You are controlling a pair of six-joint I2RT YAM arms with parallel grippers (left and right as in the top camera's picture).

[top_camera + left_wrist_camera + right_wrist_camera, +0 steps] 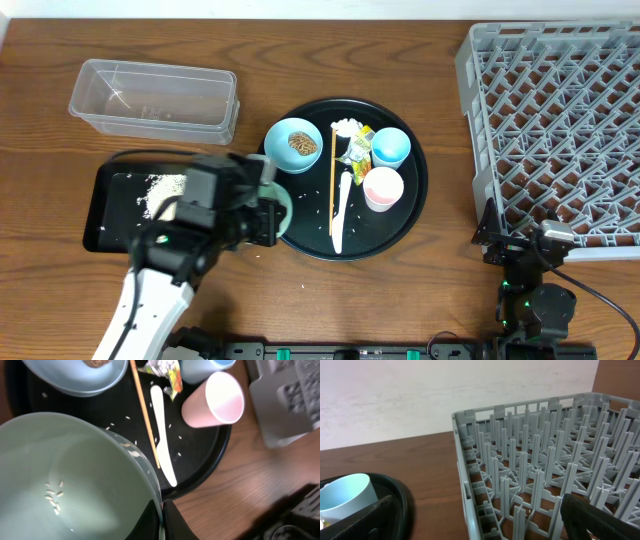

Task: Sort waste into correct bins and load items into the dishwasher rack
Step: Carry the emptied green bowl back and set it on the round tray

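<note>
The left gripper (161, 519) is clamped on the rim of the mint-white bowl (75, 470), which sits at the near-left edge of the round black tray (410, 215), between it and the shallow black rectangular tray (105, 225). A few rice grains (53, 498) cling to the inside of the bowl. A patch of white rice (163, 186) lies in the rectangular tray. The clear tub (150, 95) stands far left. On the round tray, the light-blue bowl (293, 143) at the far left holds a brown food lump (300, 143). The blue cup (390, 147) and the pink-white cup (382, 187) stand on the right side. Between bowl and cups lie the chopstick (332, 180), the white knife (343, 210), the crumpled tissue (345, 127) and the yellow-green wrapper (361, 143), with stray grains (172, 435) scattered on the black surface. The grey dishwasher rack (560, 130) fills the far right. The right gripper (515, 240) hangs at the rack's near-left corner, its fingers (600, 520) wide apart and holding nothing.
</note>
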